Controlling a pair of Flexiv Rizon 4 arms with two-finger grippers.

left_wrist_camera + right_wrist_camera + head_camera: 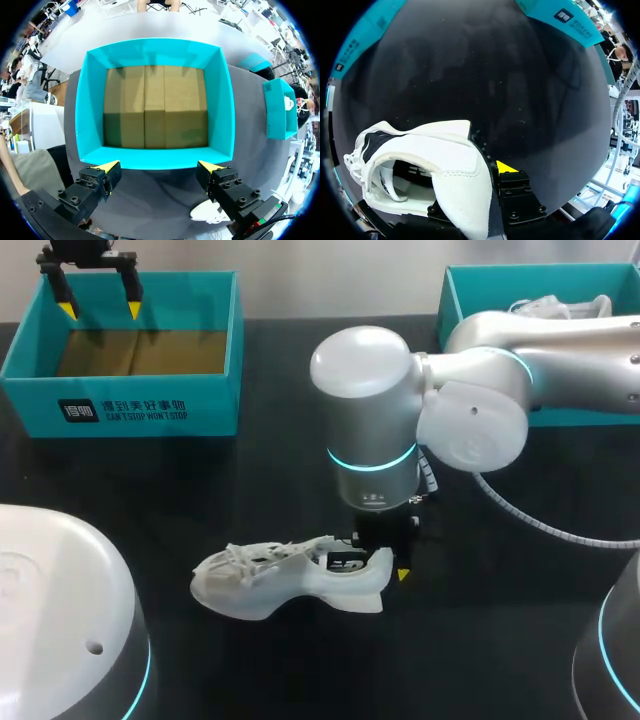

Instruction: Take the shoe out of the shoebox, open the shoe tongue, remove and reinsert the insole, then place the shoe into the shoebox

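Yellow-tipped right gripper [377, 568] pinches the heel wall of the white sneaker [270, 585], which lies toward the table's [300, 390] near edge. Its grip should probably stay low and firm, leaving the mouth clear. The left gripper [100, 310] hangs open over the teal shoebox [120, 410] at the far left corner.

You have a white shoe [260, 585], white in its laces too, with a black patch showing inside the opening. It lies on a plain black table [270, 470]. The shoebox [150, 405] is teal, with black print on its front wall and a brown cardboard floor. The second box [446, 302] is the same teal. Your right arm [365, 370] is silver-white with a glowing cyan ring. The left gripper [100, 310] is black, both its tips bright yellow.
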